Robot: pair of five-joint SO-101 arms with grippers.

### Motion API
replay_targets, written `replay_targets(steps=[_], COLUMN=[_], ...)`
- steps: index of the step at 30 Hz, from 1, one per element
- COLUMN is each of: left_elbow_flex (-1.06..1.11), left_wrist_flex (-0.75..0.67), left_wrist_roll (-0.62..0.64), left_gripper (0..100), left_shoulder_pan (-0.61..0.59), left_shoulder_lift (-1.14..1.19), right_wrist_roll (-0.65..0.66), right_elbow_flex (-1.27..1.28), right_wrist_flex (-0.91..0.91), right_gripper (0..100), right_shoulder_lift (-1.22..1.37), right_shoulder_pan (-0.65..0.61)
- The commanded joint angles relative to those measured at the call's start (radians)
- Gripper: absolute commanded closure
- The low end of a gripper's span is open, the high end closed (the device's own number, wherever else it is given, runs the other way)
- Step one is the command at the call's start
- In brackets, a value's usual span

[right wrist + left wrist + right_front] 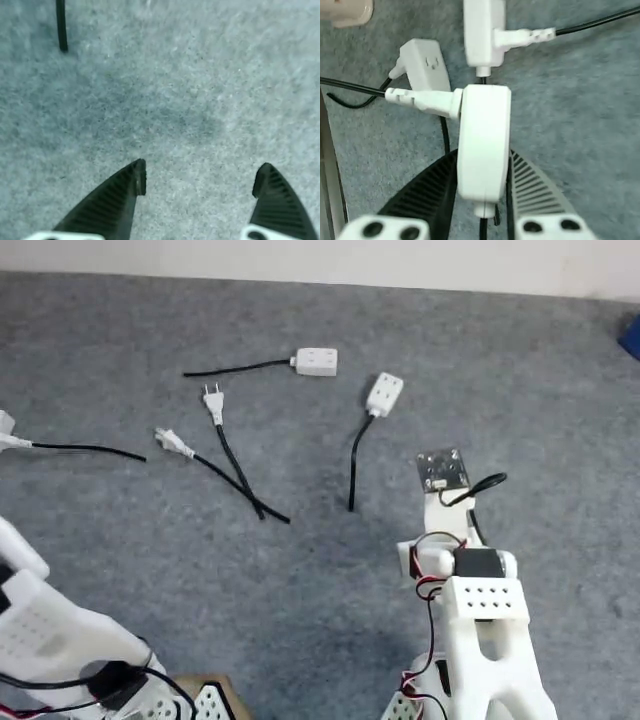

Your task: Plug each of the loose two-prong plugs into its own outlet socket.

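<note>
Two white outlet sockets (316,361) (384,393) lie on the grey carpet at the back, each with a short black cord. Two loose two-prong plugs (212,395) (170,440) lie to their left, their black cords crossing. My left gripper (482,155) is shut on another white outlet socket (484,125), which has a white plug (420,97) in its side. Beyond it lie a second socket (482,30) with a plug (525,35) in it and a third white socket (422,62). My right gripper (201,174) is open over bare carpet, near a black cord end (61,25).
A white plug with a black cord (8,430) lies at the left edge of the carpet. A blue object (630,335) sits at the far right edge. A beige object (347,12) lies near the plugged sockets. The right arm (470,570) stands below the right-hand socket.
</note>
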Motion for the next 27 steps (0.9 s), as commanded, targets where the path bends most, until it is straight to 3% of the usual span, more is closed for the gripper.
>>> replay_targets(steps=[1, 7, 16, 19, 25, 27], left_elbow_flex=[-0.044, -0.035, -0.035, -0.036, -0.033, -0.036], left_wrist_flex=[-0.095, -0.126, 0.005, 0.133, 0.450, 0.497], left_wrist_roll=[-0.009, -0.005, -0.005, -0.011, 0.015, 0.138], left_gripper=[94, 68, 67, 67, 67, 67], left_shoulder_pan=[-0.038, -0.042, 0.025, 0.065, 0.294, 0.398], left_shoulder_lift=[0.015, 0.016, 0.019, 0.013, -0.012, -0.024], right_wrist_roll=[-0.008, -0.008, -0.008, -0.008, -0.008, -0.009], right_elbow_flex=[-0.002, -0.002, -0.002, -0.002, -0.002, -0.002], right_wrist_flex=[-0.018, -0.018, -0.018, -0.018, -0.018, -0.018], right_gripper=[66.7, 66.7, 66.7, 66.7, 66.7, 66.7], right_shoulder_lift=[0.004, 0.004, 0.004, 0.002, 0.002, 0.002], right_shoulder_pan=[-0.019, -0.019, -0.018, -0.016, -0.016, -0.016])
